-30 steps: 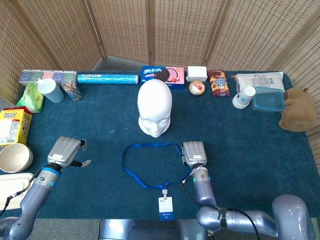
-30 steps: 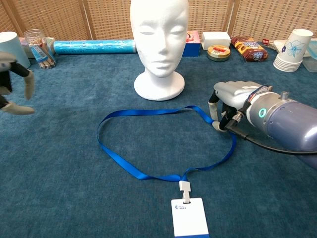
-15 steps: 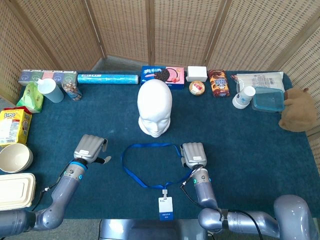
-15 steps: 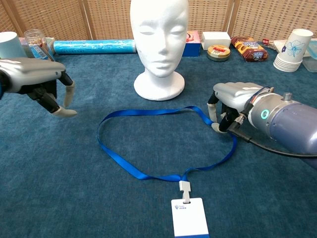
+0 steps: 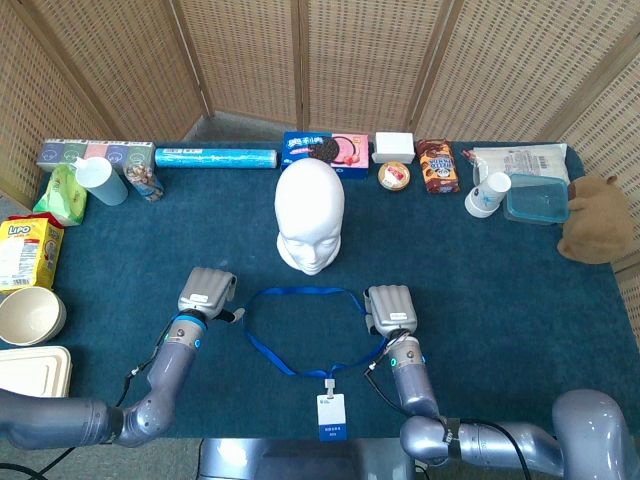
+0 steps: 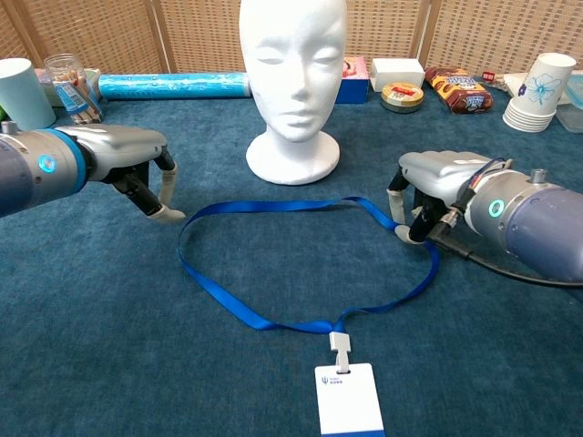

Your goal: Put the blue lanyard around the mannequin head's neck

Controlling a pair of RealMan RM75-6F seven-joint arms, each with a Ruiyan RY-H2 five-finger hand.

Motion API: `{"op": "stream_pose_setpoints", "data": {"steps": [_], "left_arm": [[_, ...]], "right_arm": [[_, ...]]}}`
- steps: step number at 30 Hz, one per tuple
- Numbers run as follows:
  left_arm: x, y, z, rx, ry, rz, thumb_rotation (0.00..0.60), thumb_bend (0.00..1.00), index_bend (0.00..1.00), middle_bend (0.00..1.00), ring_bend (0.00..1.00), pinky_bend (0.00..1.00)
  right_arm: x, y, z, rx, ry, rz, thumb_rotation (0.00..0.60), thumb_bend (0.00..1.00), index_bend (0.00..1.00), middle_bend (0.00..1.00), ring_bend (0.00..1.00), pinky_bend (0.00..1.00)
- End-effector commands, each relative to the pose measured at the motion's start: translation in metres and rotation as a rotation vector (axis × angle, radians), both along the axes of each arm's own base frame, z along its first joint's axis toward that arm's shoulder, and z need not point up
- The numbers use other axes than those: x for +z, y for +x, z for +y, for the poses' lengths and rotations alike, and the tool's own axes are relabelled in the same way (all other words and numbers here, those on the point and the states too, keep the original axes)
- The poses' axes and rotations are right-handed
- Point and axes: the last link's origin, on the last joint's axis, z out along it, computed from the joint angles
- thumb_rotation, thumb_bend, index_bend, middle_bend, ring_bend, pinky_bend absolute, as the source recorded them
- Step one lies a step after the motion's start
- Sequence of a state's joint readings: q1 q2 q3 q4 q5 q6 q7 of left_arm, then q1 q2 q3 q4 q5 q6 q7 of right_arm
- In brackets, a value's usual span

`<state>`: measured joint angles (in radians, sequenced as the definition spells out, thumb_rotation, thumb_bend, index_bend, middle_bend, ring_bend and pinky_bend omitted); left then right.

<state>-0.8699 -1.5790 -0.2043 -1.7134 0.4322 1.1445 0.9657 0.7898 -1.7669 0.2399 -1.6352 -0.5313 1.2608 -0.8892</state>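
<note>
left hand [image 6: 137,164]: hovering just left of the loop's left bend, fingers curled downward, fingertips [image 6: 168,214] right beside the strap; can't really tell if touching, nothing gripped

blue lanyard [image 6: 273,205]: lying flat on the blue table [image 6: 109,346] as an open loop, right in front of the mannequin, not around any neck

badge card [image 6: 346,399]: clipped at the loop's near end, flat on the cloth, closest to the robot

mannequin head [image 5: 310,215]: white, upright on its base, mid-table just behind the loop, face toward the robot

right hand [image 6: 433,187]: down at the loop's right bend, fingers curled over the strap; looks pinched between fingertips, strap running under the hand

back row: blue roll [image 5: 215,158], cookie box [image 5: 325,150], stack of paper cups [image 5: 487,193] along the far edge
</note>
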Motion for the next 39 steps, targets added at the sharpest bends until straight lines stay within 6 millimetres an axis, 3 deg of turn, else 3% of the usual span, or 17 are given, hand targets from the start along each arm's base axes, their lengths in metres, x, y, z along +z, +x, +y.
{"op": "stream_pose_setpoints", "data": {"steps": [1,39], "left_arm": [[-0.007,0.006,0.004,0.009,-0.005,0.006,0.408,0.26,0.54,1.0,1.0,1.0],[-0.039,0.024,0.006,-0.034,0.018,0.109,0.41,0.27,0.54,1.0,1.0,1.0]], "right_arm": [[0.0,-0.002,0.0,-0.005,0.0,-0.002,0.6,0.5,0.6,0.99,1.0,1.0],[0.005,-0.014,-0.003,-0.043,0.012,-0.047,0.6,0.5,0.6,0.99,1.0,1.0]]}}
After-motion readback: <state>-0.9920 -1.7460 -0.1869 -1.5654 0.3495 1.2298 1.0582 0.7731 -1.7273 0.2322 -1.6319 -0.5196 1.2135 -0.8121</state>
